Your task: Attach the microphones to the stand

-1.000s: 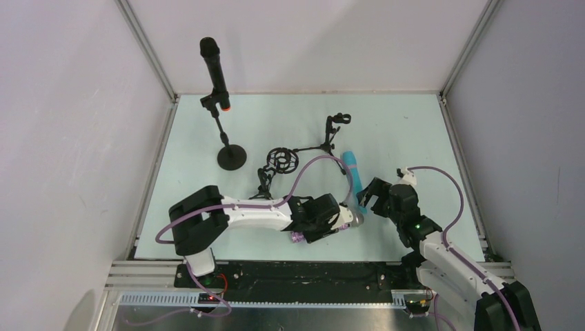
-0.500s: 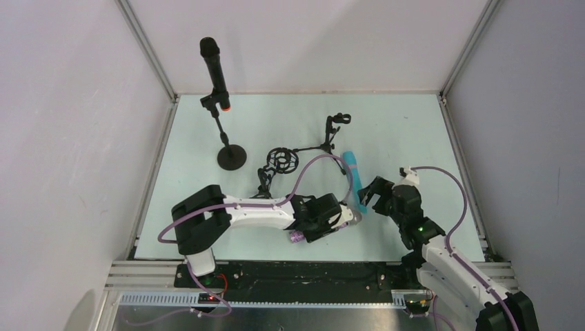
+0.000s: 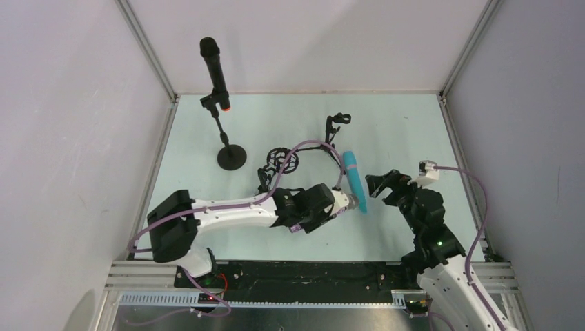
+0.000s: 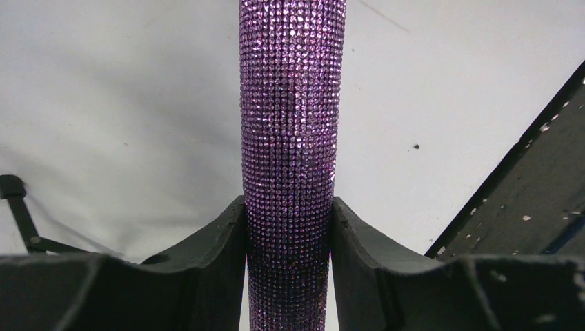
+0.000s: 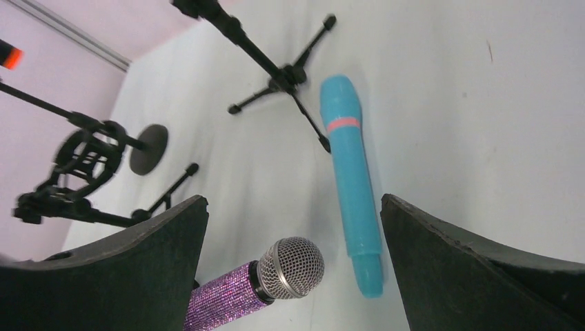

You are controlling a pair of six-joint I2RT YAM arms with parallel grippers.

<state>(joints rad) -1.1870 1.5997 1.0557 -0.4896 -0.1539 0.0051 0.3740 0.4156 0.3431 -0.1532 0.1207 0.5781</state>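
Note:
My left gripper (image 3: 339,204) is shut on the glittery purple microphone (image 4: 291,131) and holds it by its body, off the table. Its silver head (image 5: 290,267) points right, toward my right gripper (image 3: 383,185). That gripper is open and empty, with its jaws wide apart just right of the head. The light blue microphone (image 3: 354,181) lies flat on the table between the two grippers; it also shows in the right wrist view (image 5: 352,176). The black microphone (image 3: 214,69) with the orange ring stands clipped in the round-base stand (image 3: 231,157) at the back left.
A small tripod stand with a clip (image 3: 334,132) stands behind the blue microphone. A second tripod with a ring-shaped shock mount (image 3: 281,160) stands left of it. The left arm's purple cable (image 3: 310,146) arches over that area. Frame posts rise at the back corners.
My left gripper has carried the purple microphone up and away from the near edge, toward the blue one. My right gripper has risen higher above the table, beside the blue microphone.

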